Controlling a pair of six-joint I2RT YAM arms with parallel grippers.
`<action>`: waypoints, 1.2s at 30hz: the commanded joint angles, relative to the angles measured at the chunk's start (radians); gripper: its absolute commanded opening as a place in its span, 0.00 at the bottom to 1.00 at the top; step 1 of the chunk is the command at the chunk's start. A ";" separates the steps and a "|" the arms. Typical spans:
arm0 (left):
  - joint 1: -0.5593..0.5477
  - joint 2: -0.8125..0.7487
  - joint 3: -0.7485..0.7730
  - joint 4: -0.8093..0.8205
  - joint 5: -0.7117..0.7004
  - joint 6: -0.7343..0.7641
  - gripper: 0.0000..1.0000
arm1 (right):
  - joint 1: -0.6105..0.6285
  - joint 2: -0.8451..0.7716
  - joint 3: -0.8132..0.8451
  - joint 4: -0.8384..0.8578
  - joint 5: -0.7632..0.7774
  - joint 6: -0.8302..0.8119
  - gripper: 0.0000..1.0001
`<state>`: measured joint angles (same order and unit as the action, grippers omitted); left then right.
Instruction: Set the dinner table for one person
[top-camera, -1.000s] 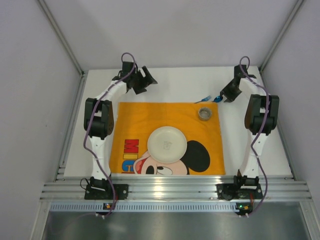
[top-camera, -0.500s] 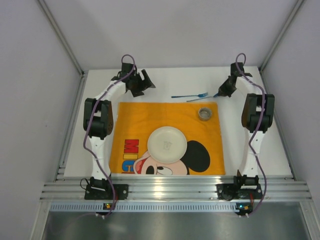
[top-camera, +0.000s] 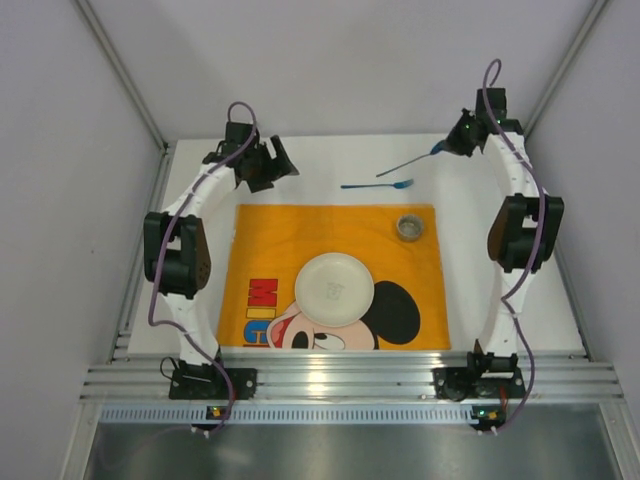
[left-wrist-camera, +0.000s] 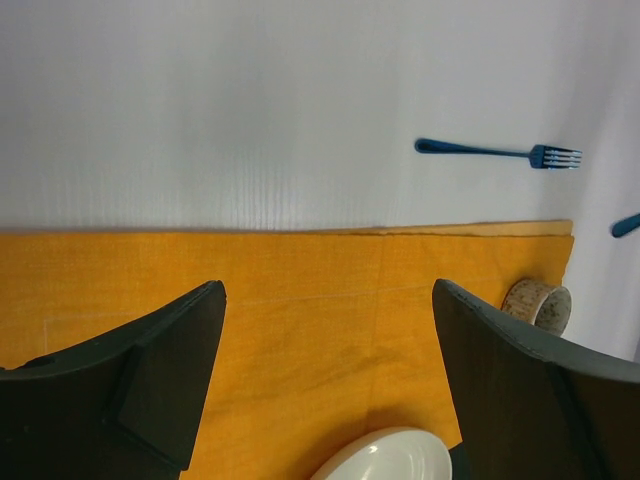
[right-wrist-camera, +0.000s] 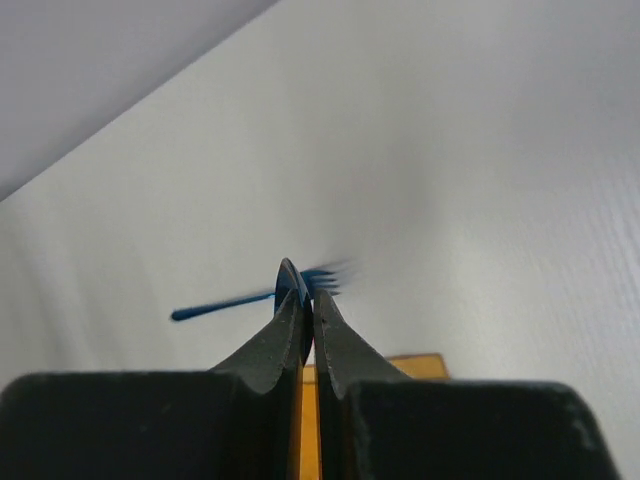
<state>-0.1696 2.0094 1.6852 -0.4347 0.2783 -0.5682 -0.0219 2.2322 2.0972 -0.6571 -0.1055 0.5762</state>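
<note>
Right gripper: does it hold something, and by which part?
Yes. The right gripper is shut on a blue utensil, pinching one end; which end cannot be told.

1. Top view: we look down from high above and behind the arm bases, far enough back to take in the whole table (top-camera: 330, 160).
2. Left wrist: we sit close over the far edge of the orange mat (left-wrist-camera: 200, 265), looking down past the left gripper (left-wrist-camera: 327, 290).
3. Right wrist: very close, we look along the right gripper (right-wrist-camera: 305, 298) across bare table.
4. Shared: mat and blue fork (top-camera: 375, 185) show in all three views, the fork blurred in right wrist. The plate (top-camera: 334, 288) shows in top and left wrist only.
</note>
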 joint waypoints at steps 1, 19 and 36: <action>0.010 -0.119 -0.079 -0.002 -0.019 0.040 0.89 | 0.057 -0.201 -0.031 0.115 -0.295 -0.119 0.00; 0.012 -0.445 -0.487 0.008 -0.082 0.071 0.89 | 0.513 -0.322 -0.307 -0.430 0.045 -0.526 0.00; 0.021 -0.491 -0.539 -0.001 -0.100 0.093 0.89 | 0.593 -0.281 -0.490 -0.375 0.277 -0.595 0.00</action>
<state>-0.1566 1.5398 1.1423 -0.4492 0.1852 -0.4938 0.5419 1.9297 1.6062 -1.0683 0.1539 -0.0051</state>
